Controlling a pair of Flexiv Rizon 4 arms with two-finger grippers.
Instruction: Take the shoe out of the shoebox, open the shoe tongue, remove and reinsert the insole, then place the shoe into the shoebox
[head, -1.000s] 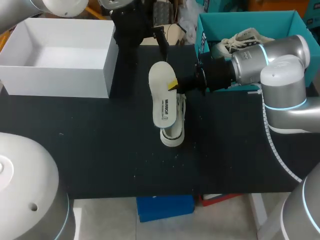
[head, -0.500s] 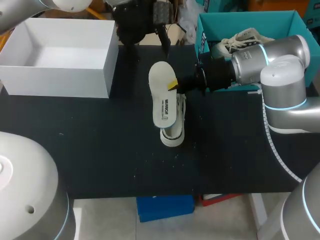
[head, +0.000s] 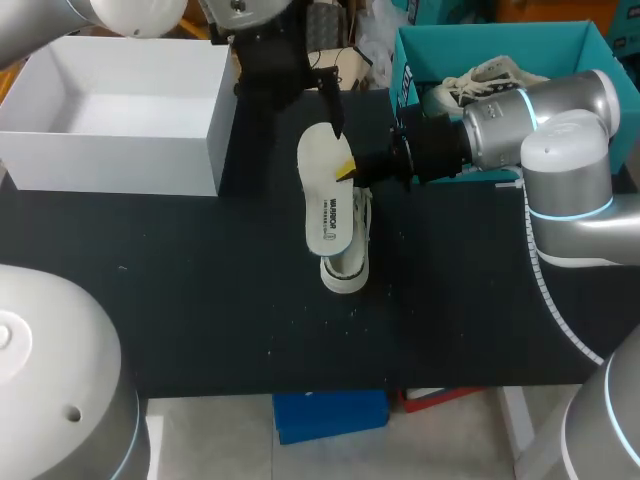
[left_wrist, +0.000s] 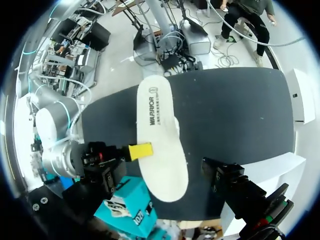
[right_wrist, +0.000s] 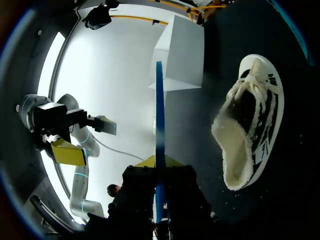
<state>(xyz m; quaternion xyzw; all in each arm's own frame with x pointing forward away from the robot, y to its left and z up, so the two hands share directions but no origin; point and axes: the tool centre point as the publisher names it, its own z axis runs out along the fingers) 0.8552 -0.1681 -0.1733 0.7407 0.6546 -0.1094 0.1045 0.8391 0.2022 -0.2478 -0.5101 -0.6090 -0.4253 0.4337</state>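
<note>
Over the middle of the black table (head: 200, 280), the right gripper (head: 345, 170) holds the white insole (head: 325, 200) in the air. Its yellow tips are pinched on one long edge, approx. a third of the way along. From the right wrist view the insole sits edge-on between the fingers, w/ a blue underside.

Directly under it the white sneaker (head: 347, 268) rests on the table, only one end poking out past the insole from overhead. The right wrist cam shows its opening and black-marked side.

Left gripper (head: 333, 110) hangs just past the insole's far end, near it but apart; it's fully open.

White shoebox (head: 110, 160) stands open at the far left corner, well apart from the sneaker. A teal box (head: 400, 70) at the far right holds a second sneaker (head: 480, 78).
</note>
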